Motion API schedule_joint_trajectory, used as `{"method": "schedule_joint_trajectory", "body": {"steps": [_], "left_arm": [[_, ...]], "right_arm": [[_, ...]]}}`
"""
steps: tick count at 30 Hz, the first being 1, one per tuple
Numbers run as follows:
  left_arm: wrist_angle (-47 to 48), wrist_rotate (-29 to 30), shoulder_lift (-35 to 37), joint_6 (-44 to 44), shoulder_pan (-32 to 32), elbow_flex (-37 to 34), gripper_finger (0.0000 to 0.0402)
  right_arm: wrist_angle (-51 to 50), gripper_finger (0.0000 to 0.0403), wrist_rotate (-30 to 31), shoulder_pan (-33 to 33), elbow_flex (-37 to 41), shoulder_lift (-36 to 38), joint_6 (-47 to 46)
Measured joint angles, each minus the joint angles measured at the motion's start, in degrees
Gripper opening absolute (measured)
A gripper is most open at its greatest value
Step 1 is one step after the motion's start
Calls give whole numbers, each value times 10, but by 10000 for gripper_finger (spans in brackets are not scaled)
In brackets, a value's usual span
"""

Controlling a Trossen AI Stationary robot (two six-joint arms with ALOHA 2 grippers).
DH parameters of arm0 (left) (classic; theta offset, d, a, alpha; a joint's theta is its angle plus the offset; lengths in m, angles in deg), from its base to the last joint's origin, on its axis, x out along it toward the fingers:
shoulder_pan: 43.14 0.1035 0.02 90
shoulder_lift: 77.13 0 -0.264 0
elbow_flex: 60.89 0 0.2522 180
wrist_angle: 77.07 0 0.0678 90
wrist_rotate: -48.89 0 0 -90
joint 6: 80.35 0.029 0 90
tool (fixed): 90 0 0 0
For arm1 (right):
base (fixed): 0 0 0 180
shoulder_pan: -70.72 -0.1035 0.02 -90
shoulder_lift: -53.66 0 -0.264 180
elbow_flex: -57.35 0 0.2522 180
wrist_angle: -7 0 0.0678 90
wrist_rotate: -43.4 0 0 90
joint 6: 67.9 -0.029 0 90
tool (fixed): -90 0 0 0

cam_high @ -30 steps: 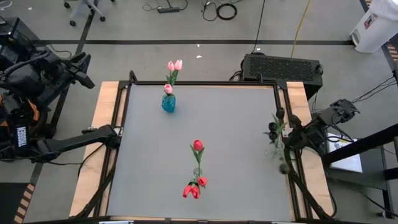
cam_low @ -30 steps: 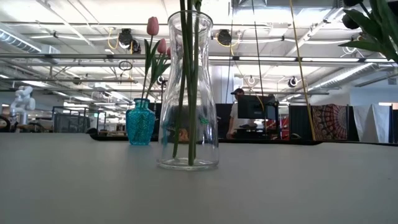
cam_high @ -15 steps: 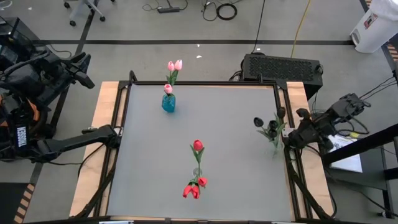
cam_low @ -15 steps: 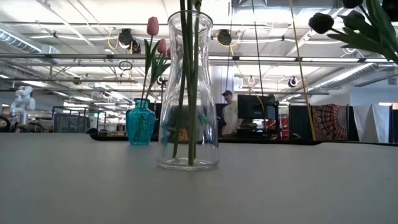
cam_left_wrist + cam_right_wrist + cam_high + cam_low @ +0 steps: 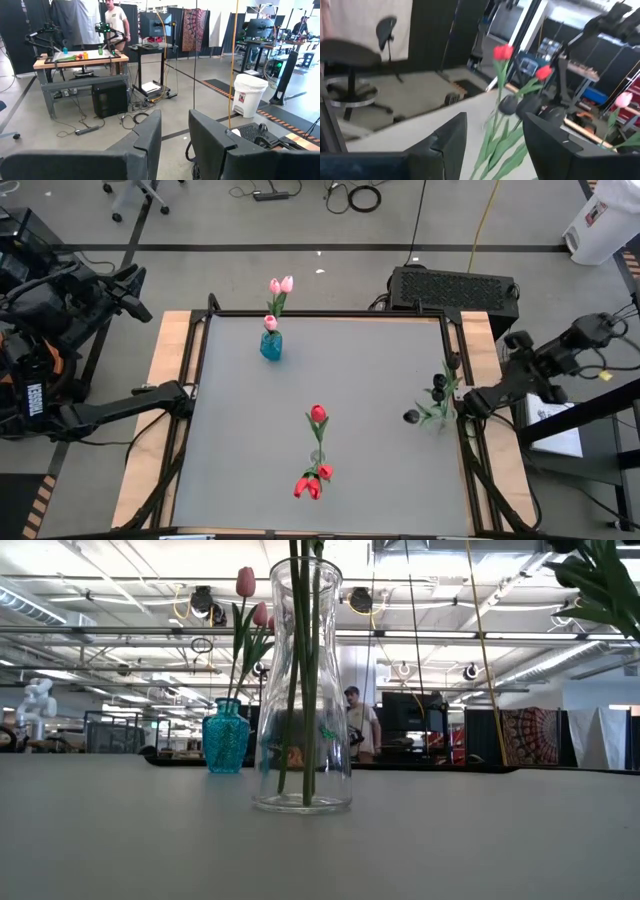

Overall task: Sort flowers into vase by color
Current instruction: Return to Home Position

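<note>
**Right arm beside the black flowers, all stems in vases**

My right gripper (image 5: 496, 120) is empty, its fingers partly open. It hangs off the table's (image 5: 380, 360) right edge. Just beside it, at that edge, the black flowers (image 5: 438, 385) stand in a clear vase (image 5: 442, 420) that is hard to make out from above. Their heads and leaves fan out loosely, one leaning toward the table's middle.

Farther in, near the front centre, the red flowers (image 5: 318, 413) fill a tall clear vase (image 5: 302, 690). At the far edge the pink flowers (image 5: 281, 284) sit in a blue vase (image 5: 270, 345). My left gripper (image 5: 175, 117) is parked beyond the left side, empty, with a narrow gap between its fingers.

Sorting looks done. The risk I see is my right arm (image 5: 520, 375) brushing a leaf as it folds home. That could tip the light vase off the edge.
</note>
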Motion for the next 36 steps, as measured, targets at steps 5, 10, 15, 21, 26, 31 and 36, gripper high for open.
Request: {"method": "schedule_joint_trajectory", "body": {"steps": [5, 10, 15, 21, 26, 31, 36], "left_arm": [[0, 0, 0, 0, 0, 0, 105], [0, 0, 0, 0, 0, 0, 105], [0, 0, 0, 0, 0, 0, 105], [0, 0, 0, 0, 0, 0, 105], [0, 0, 0, 0, 0, 0, 105], [0, 0, 0, 0, 0, 0, 105], [0, 0, 0, 0, 0, 0, 105]], "right_arm": [[1, 185, 0, 0, -46, 0, -33], [0, 185, 0, 0, -87, 0, -70], [0, 185, 0, 0, -117, 0, -80], [0, 185, 0, 0, -151, 0, -121], [-12, 185, 0, 0, -179, 0, -153], [-35, 185, 0, 0, -198, 0, -155], [-49, 185, 0, 0, -207, 0, -155]]}}
